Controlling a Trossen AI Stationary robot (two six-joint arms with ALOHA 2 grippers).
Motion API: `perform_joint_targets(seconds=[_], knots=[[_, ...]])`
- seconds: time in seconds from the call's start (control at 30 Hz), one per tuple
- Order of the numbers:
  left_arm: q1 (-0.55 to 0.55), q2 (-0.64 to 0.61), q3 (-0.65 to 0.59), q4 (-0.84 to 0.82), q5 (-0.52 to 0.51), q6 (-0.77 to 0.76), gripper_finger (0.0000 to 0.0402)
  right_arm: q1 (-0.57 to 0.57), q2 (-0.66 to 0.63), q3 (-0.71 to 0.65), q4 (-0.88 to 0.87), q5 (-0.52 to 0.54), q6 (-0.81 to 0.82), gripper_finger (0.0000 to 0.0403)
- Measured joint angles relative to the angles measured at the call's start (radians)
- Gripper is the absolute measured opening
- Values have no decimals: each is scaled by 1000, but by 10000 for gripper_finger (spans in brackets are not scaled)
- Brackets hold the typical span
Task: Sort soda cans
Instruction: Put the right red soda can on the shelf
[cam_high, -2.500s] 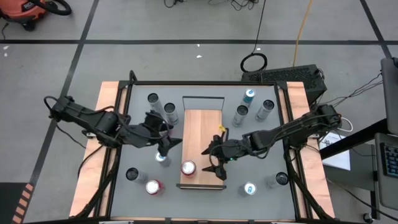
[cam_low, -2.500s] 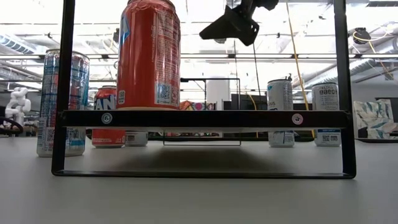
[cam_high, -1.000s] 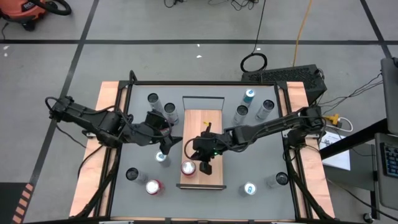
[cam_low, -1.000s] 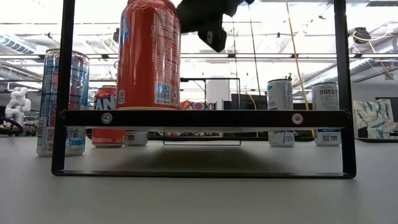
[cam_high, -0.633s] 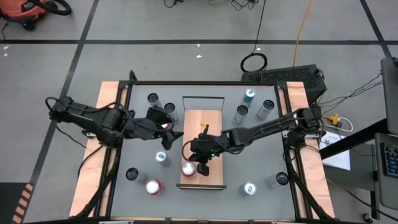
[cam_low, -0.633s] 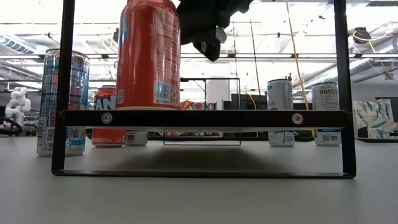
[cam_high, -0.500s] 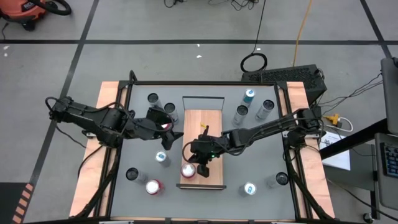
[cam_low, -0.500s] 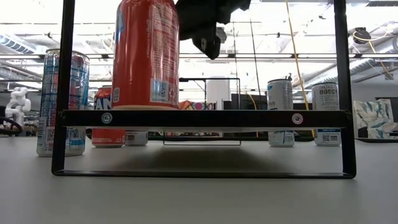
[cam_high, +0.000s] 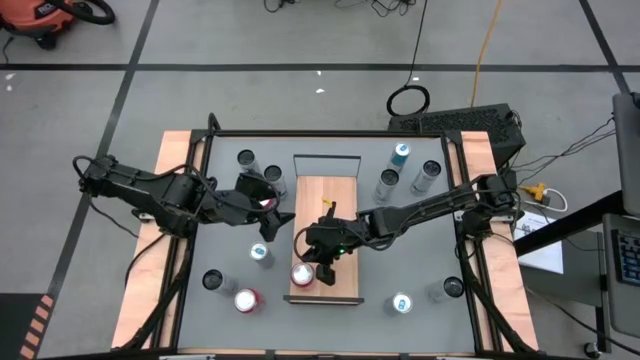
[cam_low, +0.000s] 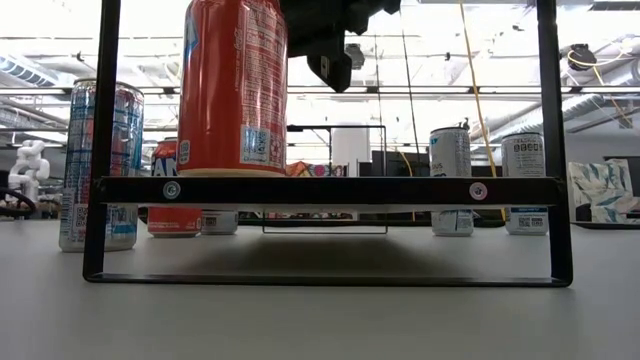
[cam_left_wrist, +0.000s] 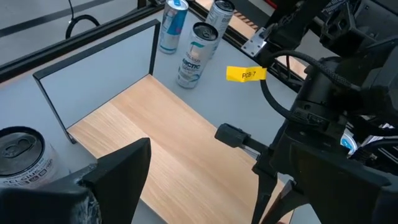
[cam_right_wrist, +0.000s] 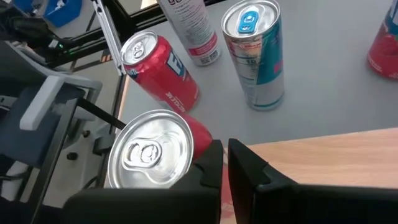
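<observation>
Taking the wooden platform (cam_high: 325, 235) in the middle of the table as our landmark, we begin on its left side. There our left gripper (cam_high: 275, 221) hangs just off the platform's left edge with its fingers spread wide and nothing between them. Two silver-grey cans (cam_high: 247, 159) stand beyond it near the platform's far left corner, a slim blue can (cam_high: 261, 254) stands just below the gripper beside the platform's left edge, and near the platform's front left corner we see another grey can (cam_high: 212, 281) and a red can (cam_high: 246, 300) on the grey table (cam_high: 200, 240).

On the platform itself, at its front left part, stands a red can with a silver top (cam_high: 302, 274). In the low view it leans slightly. Our right gripper (cam_high: 322, 268) is over the platform, touching this can's right side, its fingers pressed shut together and holding nothing.

To the right of the platform's far end stand a blue can (cam_high: 401, 153) and two grey ones (cam_high: 386, 184). To the right of its front end we see another blue can (cam_high: 401, 304) and a grey can (cam_high: 452, 288).
</observation>
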Motion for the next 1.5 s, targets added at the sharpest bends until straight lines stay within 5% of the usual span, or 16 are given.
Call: perform_joint_targets(seconds=[0.5, 1.5], knots=[[-1, 0, 0, 3, -16, 0, 383, -9, -73, 0, 13, -80, -3, 0], [-2, 0, 0, -27, -19, -1, 383, 31, -1, 0, 63, -52, -73, 0]])
